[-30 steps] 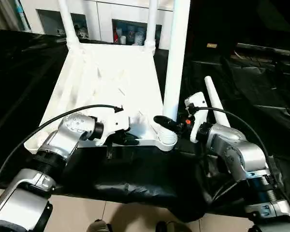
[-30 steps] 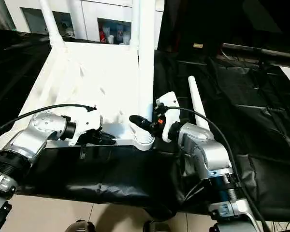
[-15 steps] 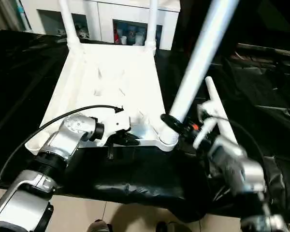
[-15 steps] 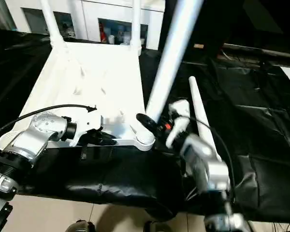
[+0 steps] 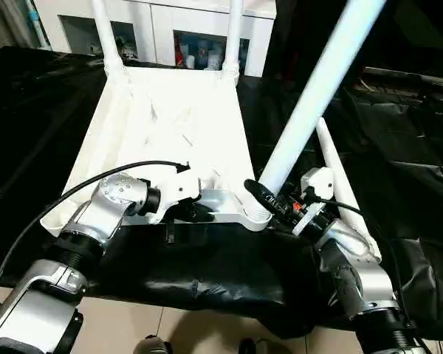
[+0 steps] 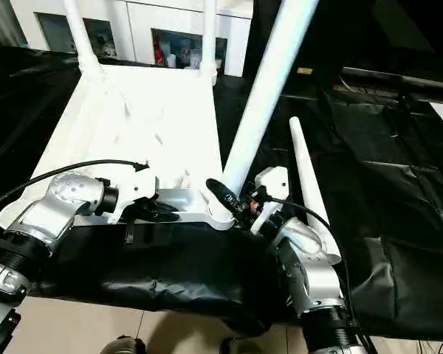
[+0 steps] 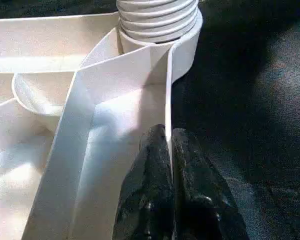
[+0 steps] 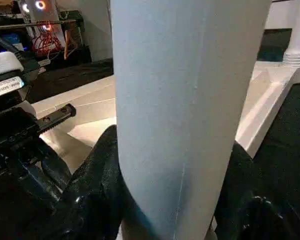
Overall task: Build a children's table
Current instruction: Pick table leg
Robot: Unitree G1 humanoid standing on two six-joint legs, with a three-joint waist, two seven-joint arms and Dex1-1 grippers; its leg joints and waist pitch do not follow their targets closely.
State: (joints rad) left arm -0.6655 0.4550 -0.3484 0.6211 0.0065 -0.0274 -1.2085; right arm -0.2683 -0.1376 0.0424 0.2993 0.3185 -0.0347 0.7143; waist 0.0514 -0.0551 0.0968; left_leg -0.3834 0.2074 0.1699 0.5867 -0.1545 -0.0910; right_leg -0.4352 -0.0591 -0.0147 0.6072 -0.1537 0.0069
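The children's table top [image 5: 170,125] lies upside down on black cloth, ribbed side up. Two white legs [image 5: 103,33] [image 5: 232,37] stand in its far corner sockets. A third leg [image 5: 310,96] sits with its foot in the near right socket [image 5: 255,215] and leans up to the right. My right gripper [image 5: 264,198] is shut on this leg just above the socket, with black fingers [image 8: 97,185] on both sides of the tube [image 8: 185,100]. My left gripper [image 5: 198,214] is shut on the top's near rim, the thin wall [image 7: 168,90] between its fingers [image 7: 150,165]. A fourth leg [image 5: 338,181] lies loose on the cloth at the right.
Black cloth [image 5: 207,265] covers the work surface and hangs over its near edge above a tiled floor [image 5: 118,324]. White cabinets [image 5: 162,29] with open shelves stand behind the table top. Wrinkled black sheeting [image 5: 406,133] spreads to the right of the loose leg.
The leg in the near right socket has tipped from upright to leaning right. My right arm has turned with it. The left arm holds the same spot on the rim.
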